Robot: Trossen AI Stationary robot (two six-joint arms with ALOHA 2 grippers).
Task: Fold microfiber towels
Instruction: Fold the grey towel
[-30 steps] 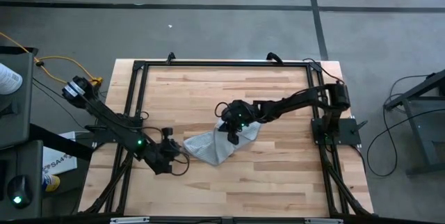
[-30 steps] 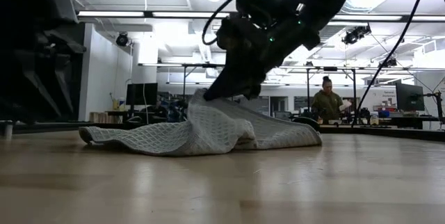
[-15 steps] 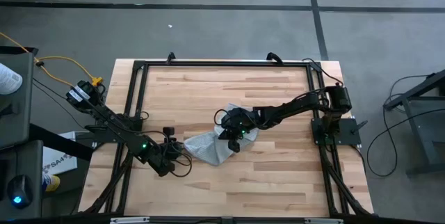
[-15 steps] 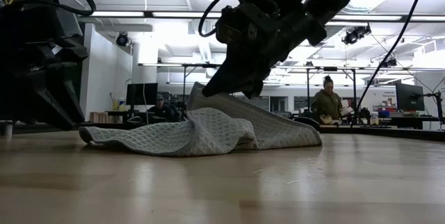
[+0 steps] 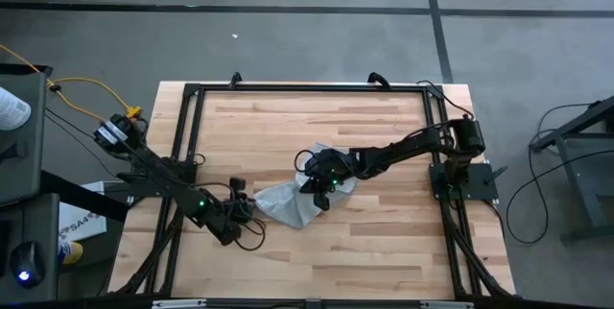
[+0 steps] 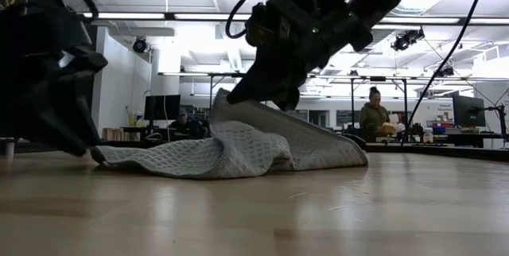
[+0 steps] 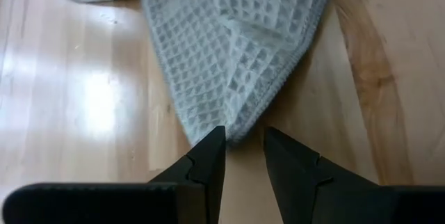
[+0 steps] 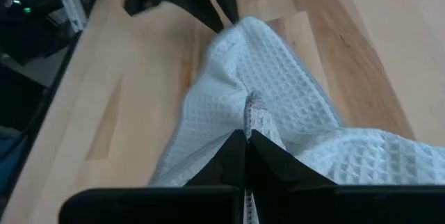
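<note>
The microfiber towel (image 5: 293, 202) lies rumpled near the middle of the tabletop (image 5: 384, 251), not yet folded in any tidy way. The right claw (image 8: 245, 142) is pinched tight on a raised ridge of the cloth, holding it up off the wood. The left claw (image 7: 243, 140) sits low at the towel's near corner, fingers slightly parted, seemingly about to grip it. Most of the folding remains.

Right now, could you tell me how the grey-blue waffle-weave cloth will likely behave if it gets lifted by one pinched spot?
The grey-blue waffle-weave cloth is probably floppy: it lies crumpled in soft folds. Where the right gripper pinches it, it peaks and drapes away, so it should hang limp. It seems light, and its textured weave likely resists slipping.
</note>
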